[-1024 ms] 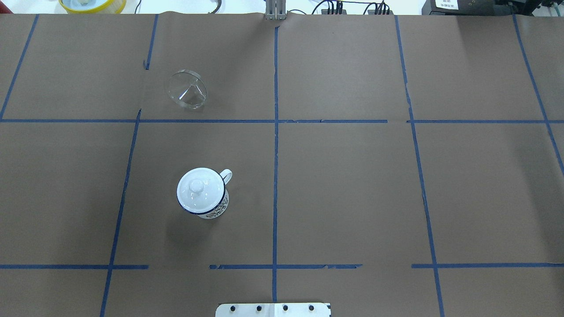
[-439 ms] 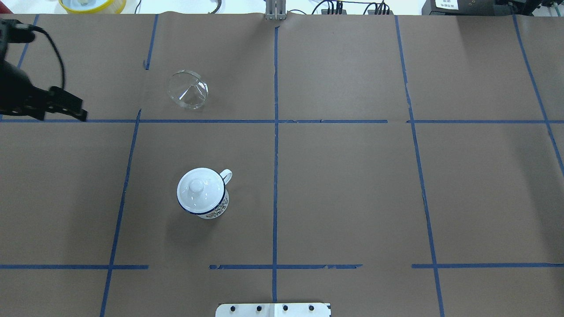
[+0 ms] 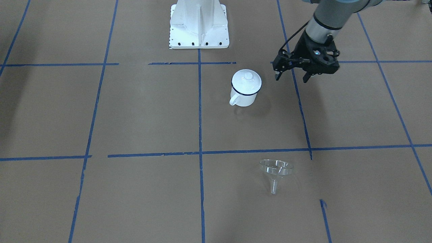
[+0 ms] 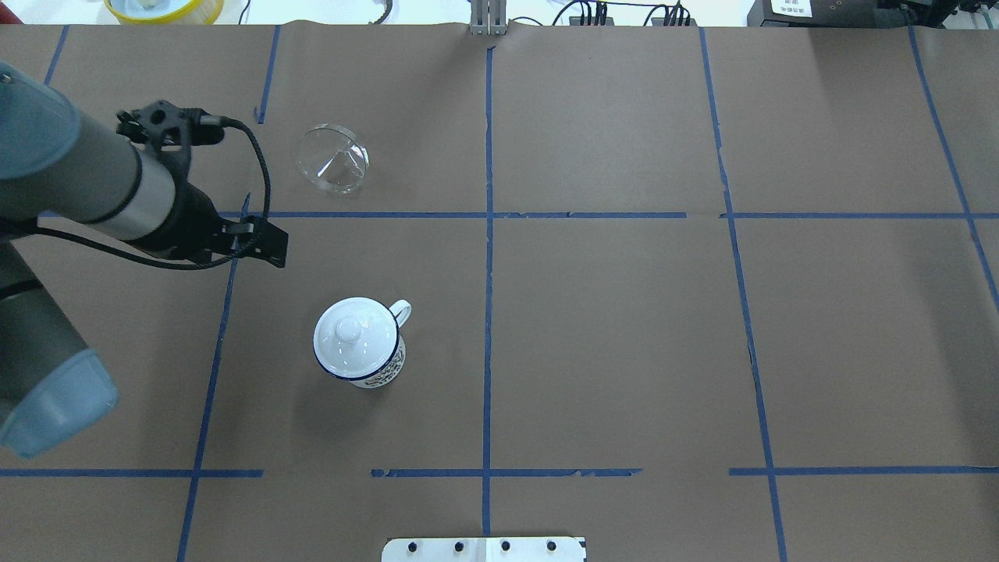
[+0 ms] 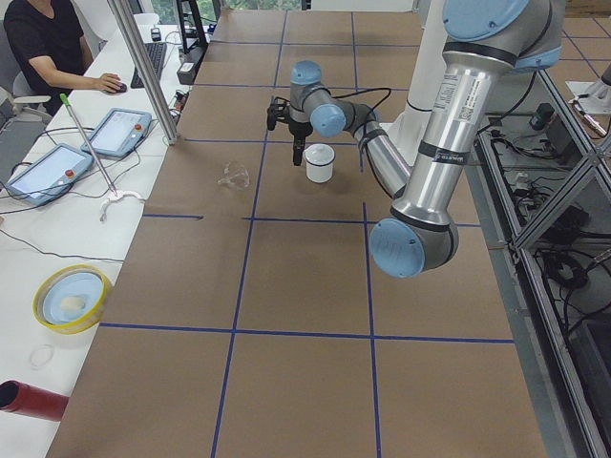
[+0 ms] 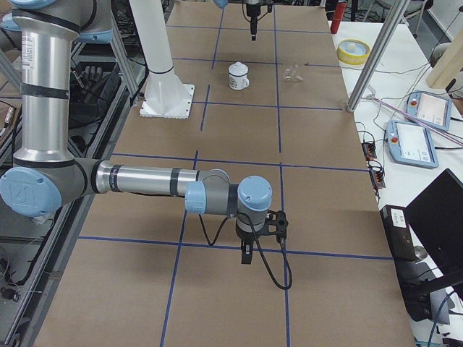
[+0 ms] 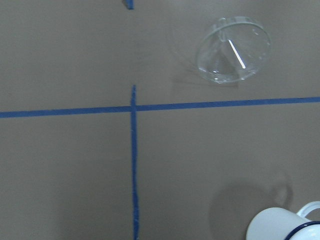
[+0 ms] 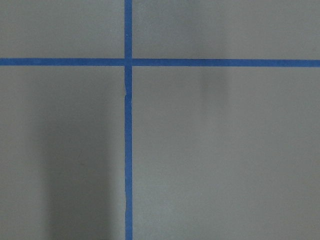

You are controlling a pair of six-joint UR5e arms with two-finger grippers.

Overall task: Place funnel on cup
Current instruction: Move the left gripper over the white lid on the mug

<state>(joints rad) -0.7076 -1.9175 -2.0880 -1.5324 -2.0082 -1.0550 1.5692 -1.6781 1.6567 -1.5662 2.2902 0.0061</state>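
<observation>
The clear funnel (image 4: 332,158) lies tipped on its side on the brown paper, far left of centre; it also shows in the front view (image 3: 275,168) and the left wrist view (image 7: 233,49). The white cup (image 4: 367,367) with a dark blue rim stands upright nearer the robot, with a white knobbed lid (image 4: 349,332) on top (image 3: 247,76). My left gripper (image 3: 291,77) is open and empty, hovering left of the cup and nearer than the funnel, touching neither. My right gripper (image 6: 260,242) shows only in the right side view, far from both; it is empty, but I cannot tell whether it is open or closed.
The white robot base plate (image 4: 484,549) sits at the near table edge. A yellow-rimmed bowl (image 4: 164,8) lies beyond the far edge. Blue tape lines (image 4: 488,234) grid the paper. An operator (image 5: 48,48) sits with tablets (image 5: 43,172) at a side desk.
My left arm has come in from the left edge and moved right, to the left of the cup. Funnel, cup and lid have not moved.
</observation>
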